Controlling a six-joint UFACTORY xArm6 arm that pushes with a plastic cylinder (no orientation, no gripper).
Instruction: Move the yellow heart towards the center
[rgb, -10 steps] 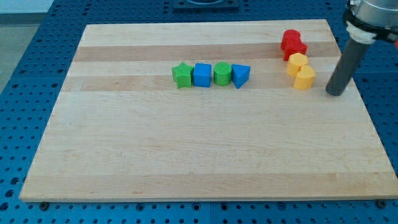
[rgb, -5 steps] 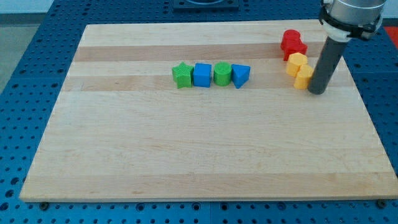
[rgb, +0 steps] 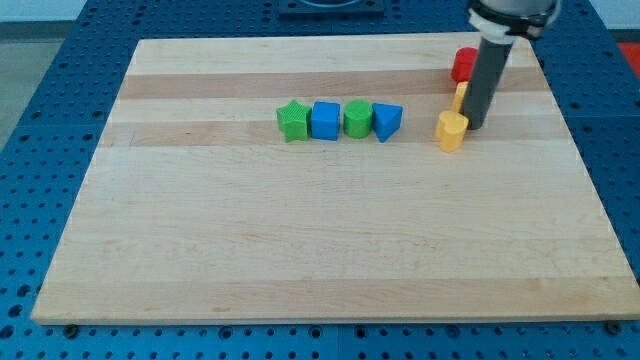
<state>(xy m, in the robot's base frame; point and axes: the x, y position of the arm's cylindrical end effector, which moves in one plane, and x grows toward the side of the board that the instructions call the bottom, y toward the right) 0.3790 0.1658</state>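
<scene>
Now my tip (rgb: 477, 126) (dark, round rod) touches the yellow heart (rgb: 452, 130); wooden board (rgb: 300, 230) beneath.

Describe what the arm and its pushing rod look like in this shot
Only the arm's end shows at the view's top right: a light grey rounded housing with a dark band beneath it. From that hangs a straight, smooth, dark grey cylindrical rod, ending in my tip. No cables or markings are visible.
</scene>
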